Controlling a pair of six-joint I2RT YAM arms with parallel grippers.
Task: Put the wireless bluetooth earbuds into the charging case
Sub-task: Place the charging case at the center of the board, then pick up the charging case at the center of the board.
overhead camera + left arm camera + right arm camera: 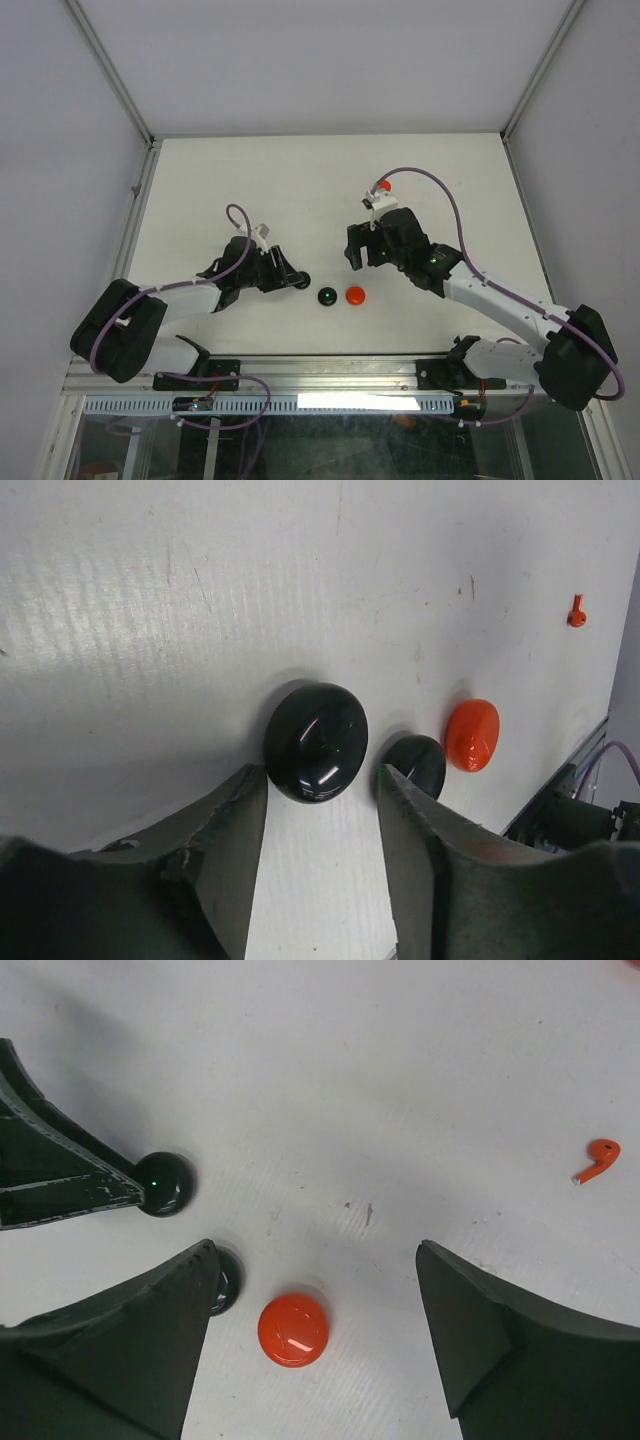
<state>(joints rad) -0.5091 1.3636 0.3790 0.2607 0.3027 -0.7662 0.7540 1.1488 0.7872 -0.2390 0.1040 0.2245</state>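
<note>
Insertion looks not yet begun: the only tiny red comma-shaped plastic earbud [598, 1158] in sight lies loose on the matte white table [300, 180], well outside the right gripper [315, 1250], whose jaws stand apart, empty, high above the table, away from a glossy red domed disc [293, 1329]. The left gripper [320, 775], jaws likewise parted, has a shiny black domed disc [315, 742] just beyond its tips (no open case shows).
</note>
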